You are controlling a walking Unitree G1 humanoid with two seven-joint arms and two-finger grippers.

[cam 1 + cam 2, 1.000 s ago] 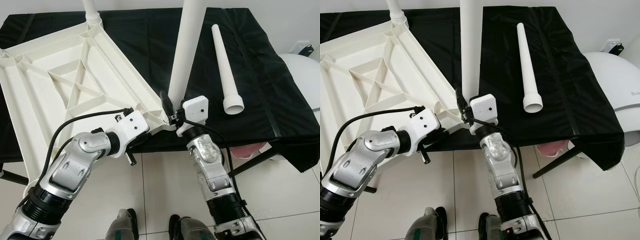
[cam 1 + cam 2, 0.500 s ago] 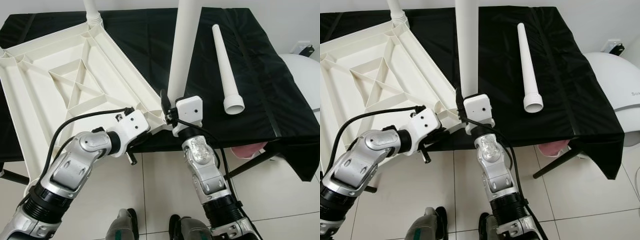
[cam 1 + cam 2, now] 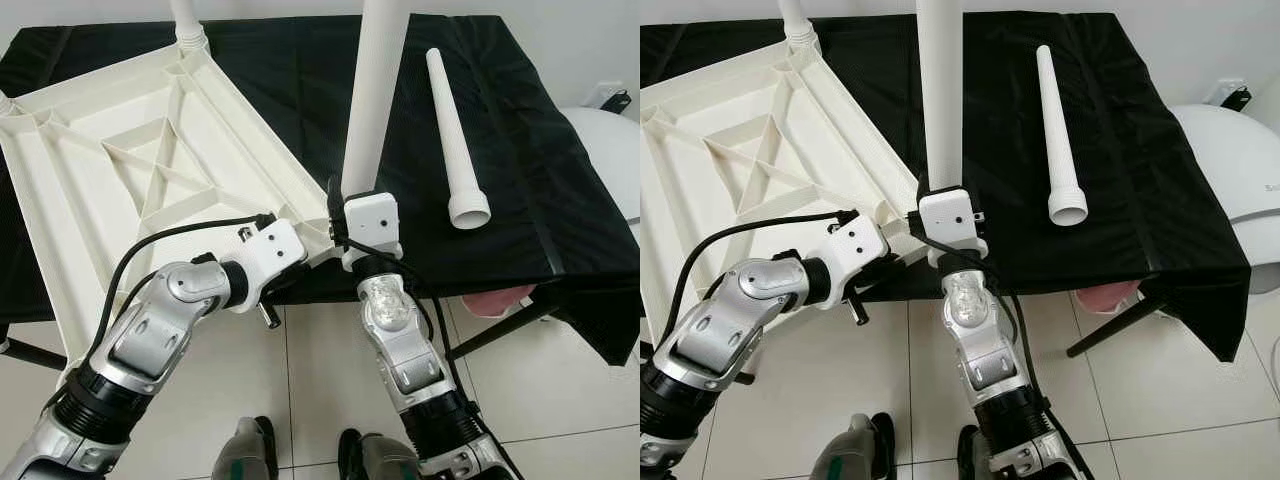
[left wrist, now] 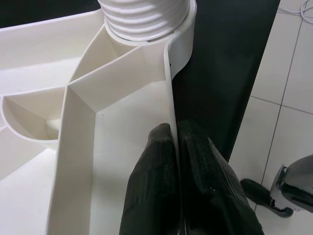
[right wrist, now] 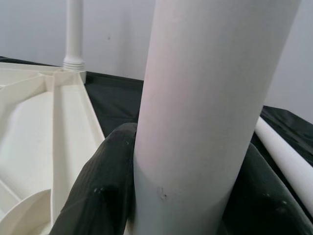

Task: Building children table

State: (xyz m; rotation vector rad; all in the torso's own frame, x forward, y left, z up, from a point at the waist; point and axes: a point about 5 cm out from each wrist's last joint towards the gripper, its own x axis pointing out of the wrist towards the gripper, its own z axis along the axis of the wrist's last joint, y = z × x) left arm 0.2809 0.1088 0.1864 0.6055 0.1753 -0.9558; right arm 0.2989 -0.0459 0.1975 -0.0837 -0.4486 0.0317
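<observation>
The white plastic tabletop [image 3: 130, 170] lies upside down on the black-draped table, its ribbed underside up. A white leg [image 3: 370, 100] stands upright in the near corner socket, and my right gripper [image 3: 345, 205] is shut around its base, the fingers [image 5: 98, 196] on both sides. My left gripper [image 4: 175, 147] is shut on the tabletop's rim wall [image 4: 168, 98] just below that threaded socket [image 4: 144, 17]. Another leg [image 3: 186, 20] stands in the far corner. A loose white leg [image 3: 452, 130] lies on the cloth to the right.
The black cloth [image 3: 530, 190] hangs over the table's front and right edges. A white rounded appliance [image 3: 605, 150] stands at the right. White floor tiles lie below, with my feet [image 3: 250, 450] near the bottom. A pink object [image 3: 495, 300] sits under the table.
My right arm has turned, so its wrist now faces straight at the upright leg. The tabletop has hardly shifted; the left gripper keeps its hold.
</observation>
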